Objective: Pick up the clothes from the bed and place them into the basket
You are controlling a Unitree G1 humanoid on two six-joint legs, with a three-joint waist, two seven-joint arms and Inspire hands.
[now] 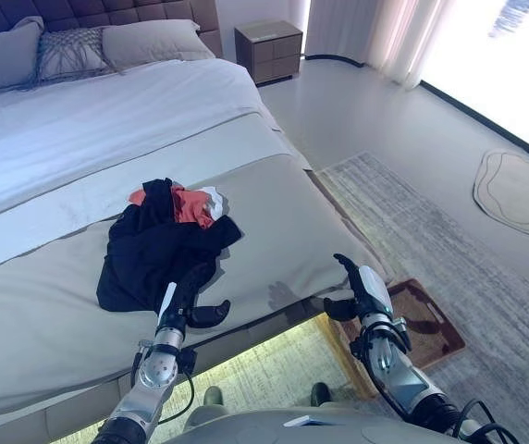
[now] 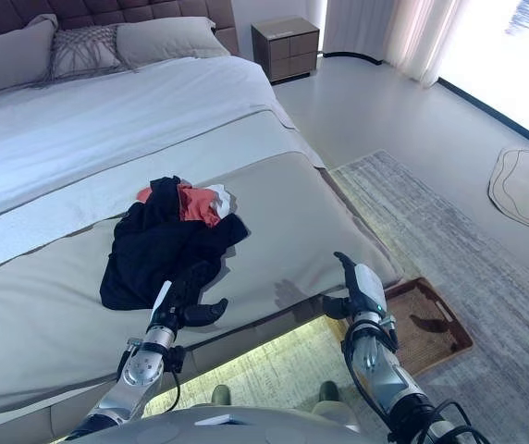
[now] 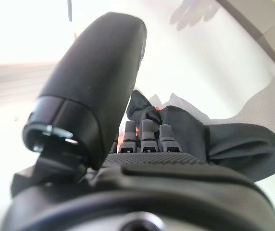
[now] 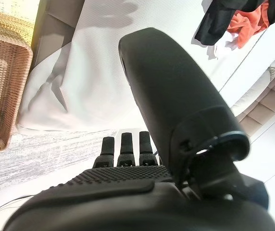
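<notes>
a heap of clothes (image 1: 158, 245) — mostly black, with a red and a white piece at its upper edge — lies on the bed (image 1: 274, 217) at centre frame. the left hand (image 1: 189, 303) hovers over the heap's lower edge, fingers straight, gripping nothing. the right hand (image 1: 362, 287) hovers off the bed's corner, fingers relaxed and apart. the wicker basket (image 1: 426, 324) sits on the rug (image 1: 449, 250), lower right.

Clothes (image 1: 158, 245) lie on the bed (image 1: 274, 213); basket (image 1: 426, 324) on floor, right.
</notes>
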